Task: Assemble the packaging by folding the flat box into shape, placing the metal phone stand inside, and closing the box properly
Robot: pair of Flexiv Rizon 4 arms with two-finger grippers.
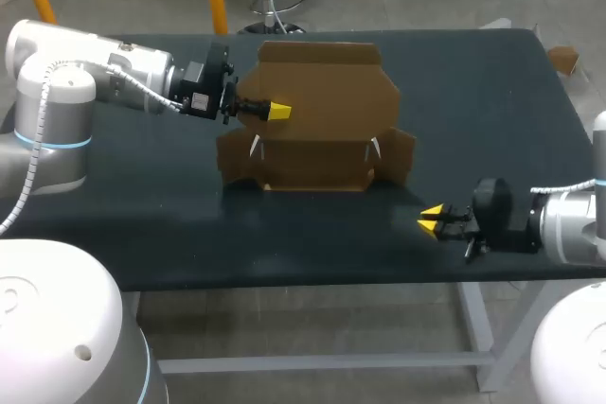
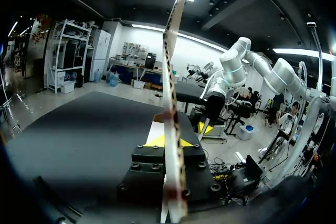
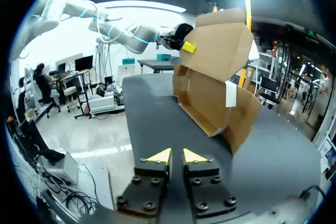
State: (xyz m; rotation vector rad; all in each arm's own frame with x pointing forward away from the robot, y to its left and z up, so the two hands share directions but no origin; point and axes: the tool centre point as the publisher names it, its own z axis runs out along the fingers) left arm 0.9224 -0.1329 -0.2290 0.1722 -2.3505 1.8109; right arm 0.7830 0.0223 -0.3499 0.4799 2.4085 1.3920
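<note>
Left gripper (image 1: 277, 111) clamped on the box (image 1: 327, 92) lid panel, holding it raised, probably for folding. Right gripper (image 1: 431, 219): 2 fingers together, empty, moving, clear of the box.

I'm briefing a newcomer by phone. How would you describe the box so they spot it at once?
Start at the dark table, then look to its middle, towards the far edge. There stands the box, brown cardboard, half folded with one panel raised. It alone is held: the left end effector pinches that panel, while the right end effector is empty.
</note>
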